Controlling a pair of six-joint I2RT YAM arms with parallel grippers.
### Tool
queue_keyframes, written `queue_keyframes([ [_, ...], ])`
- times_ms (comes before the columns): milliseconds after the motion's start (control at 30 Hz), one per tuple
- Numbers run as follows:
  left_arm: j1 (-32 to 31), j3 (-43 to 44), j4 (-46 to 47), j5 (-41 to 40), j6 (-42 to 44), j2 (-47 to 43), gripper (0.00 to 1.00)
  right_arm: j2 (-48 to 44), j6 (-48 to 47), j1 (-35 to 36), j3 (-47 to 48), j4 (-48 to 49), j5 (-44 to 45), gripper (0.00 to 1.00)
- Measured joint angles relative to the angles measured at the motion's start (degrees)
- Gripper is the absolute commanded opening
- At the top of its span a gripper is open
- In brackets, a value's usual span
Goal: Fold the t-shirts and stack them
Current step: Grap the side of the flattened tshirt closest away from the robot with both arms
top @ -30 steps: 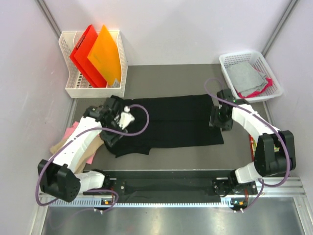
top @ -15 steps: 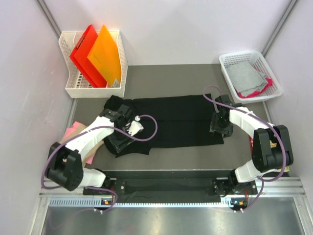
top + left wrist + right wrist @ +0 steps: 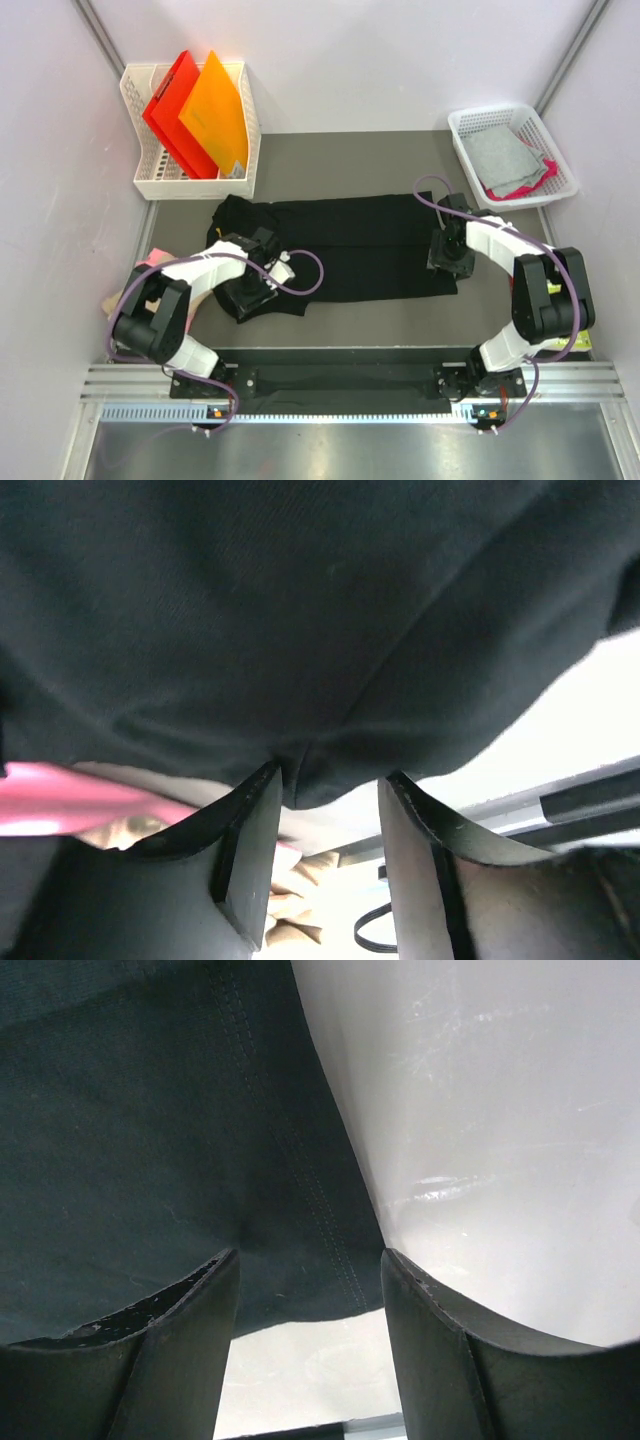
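Observation:
A black t-shirt point(image 3: 350, 250) lies folded into a long band across the middle of the table. My left gripper point(image 3: 250, 292) sits low over its near-left end. In the left wrist view the left gripper point(image 3: 325, 780) stands open, and a hanging edge of the black t-shirt point(image 3: 300, 630) dips between the fingertips. My right gripper point(image 3: 450, 258) rests at the shirt's right edge. In the right wrist view the right gripper point(image 3: 310, 1260) is open astride the stitched hem corner point(image 3: 320, 1220). A pink t-shirt point(image 3: 60, 800) and a tan t-shirt point(image 3: 300, 880) lie under the left arm.
A white basket point(image 3: 145, 185) at the back left holds stiff red and orange folders point(image 3: 195, 115). Another white basket point(image 3: 470, 125) at the back right holds grey and pink cloth. A black rail point(image 3: 350, 380) runs along the near edge. Walls close in on both sides.
My left arm has folded in, and its gripper has slid down to the near-left end of the black t-shirt, jaws a little narrower. The right gripper has come down to the shirt's right edge.

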Motion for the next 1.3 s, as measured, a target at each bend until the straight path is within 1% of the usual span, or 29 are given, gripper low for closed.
queue_keyframes([
  [100,-0.04,-0.24,1.27,-0.13,0.04,2.23,0.45,1.18,0.02,0.00,0.39,0.68,0.07,0.59],
  [133,-0.04,-0.22,1.60,-0.13,0.00,2.91,0.39,1.55,0.02,-0.02,0.55,0.66,0.11,0.59],
  [200,-0.07,0.11,1.38,-0.07,-0.22,3.34,0.32,1.99,0.02,-0.02,0.68,0.79,0.24,0.59],
  [267,-0.11,0.24,1.40,-0.04,-0.28,3.45,0.27,1.99,0.00,-0.02,0.68,0.74,0.35,0.59],
  [467,-0.13,0.50,1.62,-0.15,-0.22,3.54,0.25,1.66,0.09,-0.02,0.66,-0.09,1.27,0.58],
  [567,-0.15,0.63,1.64,-0.15,-0.22,3.54,0.21,-0.57,0.63,-0.02,0.44,-1.68,2.23,0.59],
  [600,-0.15,0.68,1.64,-0.17,-0.24,3.52,0.19,-1.68,0.90,-0.02,0.20,-2.05,2.51,0.59],
  [767,-0.15,1.01,1.64,-0.17,-0.20,3.50,0.14,-4.98,1.29,-0.02,-1.27,-3.45,3.45,0.59],
  [833,-0.15,1.20,1.64,-0.20,-0.20,3.48,0.11,-5.01,1.36,-0.02,-1.95,-3.69,3.58,0.59],
  [1133,-0.15,1.33,1.55,-0.42,-0.17,2.29,0.06,-4.39,1.55,-0.02,-4.70,-2.93,3.39,0.57],
  [1267,-0.15,1.33,1.53,-0.74,-0.17,1.57,0.02,-3.08,1.53,-0.02,-5.03,-1.95,3.32,0.56],
  [1300,-0.15,1.33,1.53,-0.76,-0.17,1.49,0.00,-2.69,1.53,-0.02,-5.03,-1.70,3.28,0.55],
])
